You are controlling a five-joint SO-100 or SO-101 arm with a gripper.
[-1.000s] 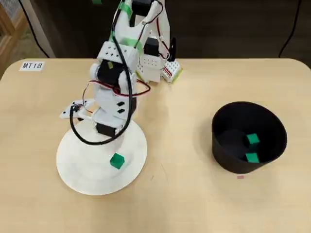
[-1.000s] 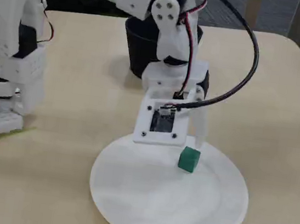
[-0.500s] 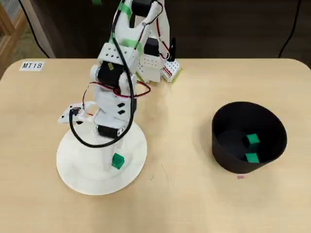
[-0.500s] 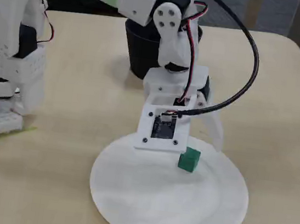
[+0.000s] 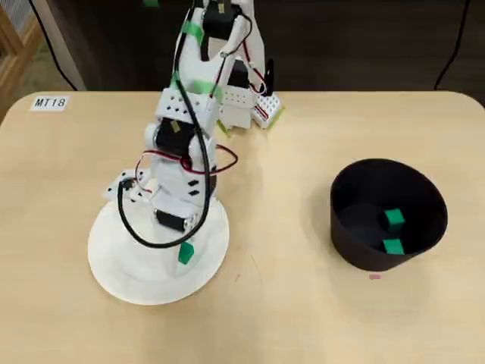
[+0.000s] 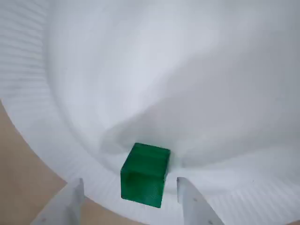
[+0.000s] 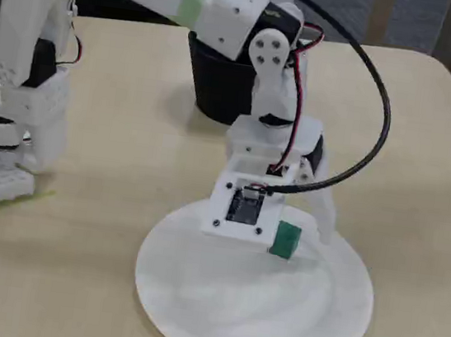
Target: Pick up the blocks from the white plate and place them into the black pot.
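One green block [image 6: 145, 174] lies near the rim of the white plate [image 6: 187, 70]. My gripper [image 6: 130, 183] is open and low over the plate. Its two white fingertips [image 6: 192, 201] stand on either side of the block, with a gap on each side. The overhead view shows the block [image 5: 186, 252] under my gripper [image 5: 182, 241] on the plate [image 5: 121, 273]. The fixed view shows the block [image 7: 285, 239] at my gripper [image 7: 292, 227] over the plate [image 7: 248, 313]. The black pot [image 5: 424, 197] stands to the right and holds two more blocks [image 5: 393, 219], [image 5: 392, 246]. No other block shows on the plate.
The arm's base [image 5: 246, 106] is clamped at the table's far edge. A white label marked MT18 [image 5: 50, 102] lies at the far left corner. In the fixed view the pot [image 7: 216, 84] stands behind the arm. Bare tabletop [image 5: 280, 227] lies between plate and pot.
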